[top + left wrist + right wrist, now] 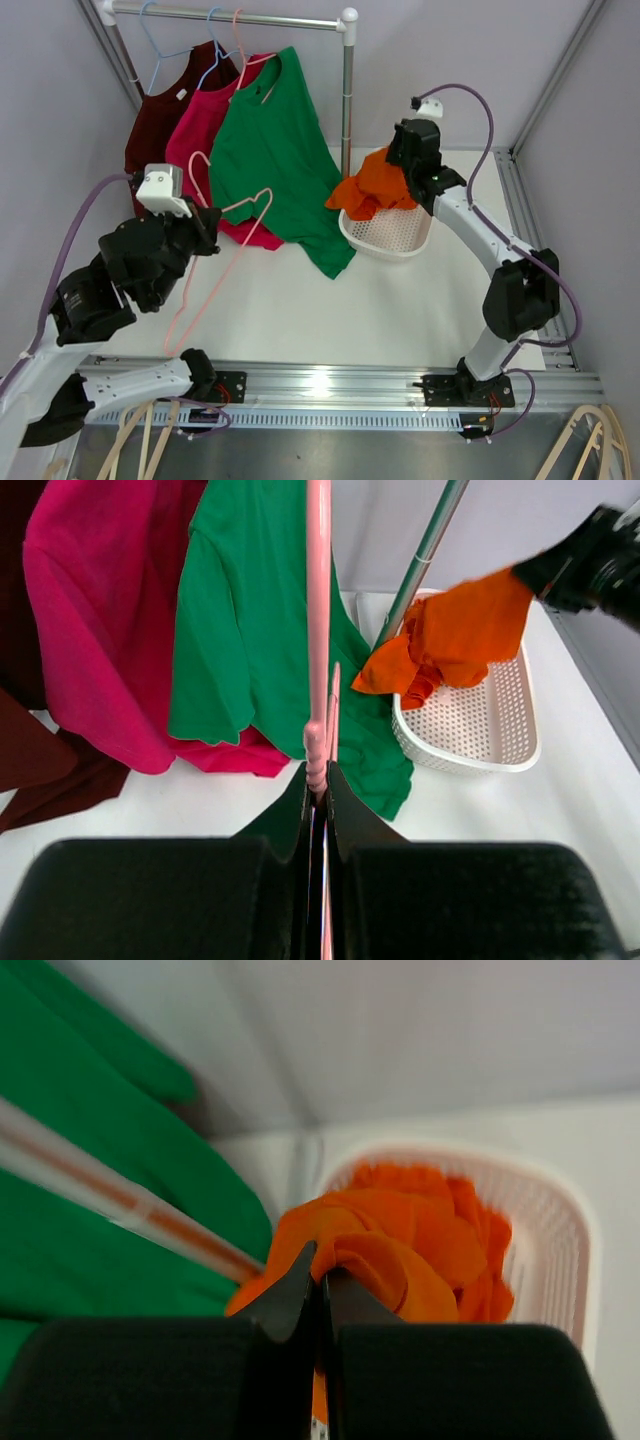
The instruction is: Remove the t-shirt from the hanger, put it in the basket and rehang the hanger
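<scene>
An orange t-shirt (pixel 375 185) hangs bunched over the rim of a white basket (pixel 390 240), off any hanger. My right gripper (pixel 405 165) is shut on a fold of the orange t-shirt (pixel 410 1240), its jaws (pixel 320 1265) pinched tight on the cloth. A bare pink wire hanger (pixel 245 203) is held at a slant over the table on the left. My left gripper (pixel 212 228) is shut on it; in the left wrist view the pink hanger (pixel 318 630) runs straight up from the closed jaws (pixel 322 775).
A green shirt (pixel 275 160), a magenta shirt (pixel 195 130) and a maroon shirt (pixel 155 115) hang on hangers from the rack rail (pixel 230 15). The rack post (pixel 347 100) stands just left of the basket. Pale spare hangers (pixel 140 440) lie below the near rail.
</scene>
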Robot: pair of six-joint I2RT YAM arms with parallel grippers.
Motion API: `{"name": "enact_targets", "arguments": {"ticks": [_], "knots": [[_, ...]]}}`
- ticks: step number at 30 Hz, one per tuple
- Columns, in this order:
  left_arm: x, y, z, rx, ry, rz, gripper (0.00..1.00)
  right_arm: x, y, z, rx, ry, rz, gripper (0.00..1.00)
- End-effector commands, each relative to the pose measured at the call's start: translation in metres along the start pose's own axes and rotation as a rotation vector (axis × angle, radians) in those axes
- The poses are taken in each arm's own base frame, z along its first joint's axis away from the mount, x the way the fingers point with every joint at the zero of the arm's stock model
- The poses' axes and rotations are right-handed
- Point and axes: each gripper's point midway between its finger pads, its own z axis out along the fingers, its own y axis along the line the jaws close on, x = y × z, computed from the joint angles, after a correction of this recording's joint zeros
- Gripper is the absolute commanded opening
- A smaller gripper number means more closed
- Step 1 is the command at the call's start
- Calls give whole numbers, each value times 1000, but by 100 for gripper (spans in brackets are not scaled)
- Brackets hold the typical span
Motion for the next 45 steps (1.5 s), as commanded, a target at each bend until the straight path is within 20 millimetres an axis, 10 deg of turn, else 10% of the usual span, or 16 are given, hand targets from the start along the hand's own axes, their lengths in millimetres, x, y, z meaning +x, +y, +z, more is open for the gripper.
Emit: {"name": "enact_targets", "arguments": {"ticks": [1,9,12,15,19,26,45], "knots": [[-16,-18,16,40,-24,6,1,84,-54,9,222,271,123,0],[-57,-40,54,43,-74,54,1,206,-64,24,134,749,101,0],[-82,-43,65,14,-113,45,1,222,-80,20,180,801,119,26],[-113,-48,70,16,-170,43,1,181,-77,18,155,701,154,75],[-125,-53,84,-12,-203,73,1,89,-62,4,99,509,158,98],[-134,-58,99,-1,-285,105,1,-16,-48,-49,42,329,139,98],[-163,-115,242,-83,-397,255,1,-113,-49,-168,-35,32,149,98]]}}
